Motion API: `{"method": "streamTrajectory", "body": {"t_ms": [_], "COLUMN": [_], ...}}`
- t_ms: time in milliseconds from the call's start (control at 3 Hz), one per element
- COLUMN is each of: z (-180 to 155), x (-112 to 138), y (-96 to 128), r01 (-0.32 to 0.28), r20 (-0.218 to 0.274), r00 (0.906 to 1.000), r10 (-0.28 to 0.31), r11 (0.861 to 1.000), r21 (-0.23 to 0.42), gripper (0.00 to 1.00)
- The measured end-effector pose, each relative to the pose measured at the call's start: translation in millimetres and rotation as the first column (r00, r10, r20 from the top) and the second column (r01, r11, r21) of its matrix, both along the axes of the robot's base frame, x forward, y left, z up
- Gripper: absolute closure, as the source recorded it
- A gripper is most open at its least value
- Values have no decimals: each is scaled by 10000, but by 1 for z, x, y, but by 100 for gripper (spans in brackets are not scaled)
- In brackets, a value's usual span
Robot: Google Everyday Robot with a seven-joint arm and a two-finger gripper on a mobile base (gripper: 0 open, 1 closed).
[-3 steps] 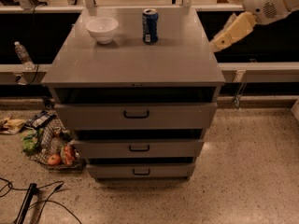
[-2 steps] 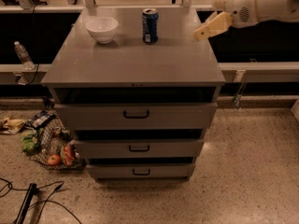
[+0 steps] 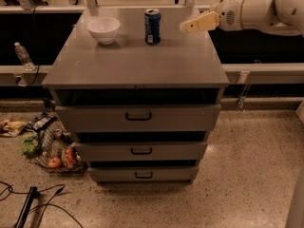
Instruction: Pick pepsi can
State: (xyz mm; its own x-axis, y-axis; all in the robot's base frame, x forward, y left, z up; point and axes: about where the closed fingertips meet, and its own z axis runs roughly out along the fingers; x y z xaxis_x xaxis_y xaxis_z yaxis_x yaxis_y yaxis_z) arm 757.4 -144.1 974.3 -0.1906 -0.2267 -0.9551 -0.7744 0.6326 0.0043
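Your tan pincer [image 3: 186, 27] hovered over the grey tabletop's [image 3: 142, 65] back-right corner, holding nothing; how far open, can't tell. Blue cylindrical pepsi can [image 3: 152, 26] stood upright nr back edge, mid; round white bowl [image 3: 103, 29] twd back-left corner.

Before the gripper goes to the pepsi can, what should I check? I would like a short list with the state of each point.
1. The can stands upright on the cabinet top: ok.
2. The gripper is right of the can, apart from it, nothing between: ok.
3. The bowl is left of the can, apart: ok.
4. The gripper is in line with the can in depth: cannot tell.
5. The can is gripped: not ok.
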Motion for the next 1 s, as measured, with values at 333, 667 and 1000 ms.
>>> {"method": "streamTrajectory", "body": {"t_ms": [333, 667, 1000], "z": [-17, -22, -31], "x": [8, 26, 47], "y": [19, 33, 50], "r01": [-118, 121, 96], "r20": [-148, 185, 572], "r00": [9998, 9997, 9983], "r10": [123, -129, -121], "r11": [9995, 9989, 9990], "r21": [308, 458, 443], "gripper": [0, 0, 0]}}
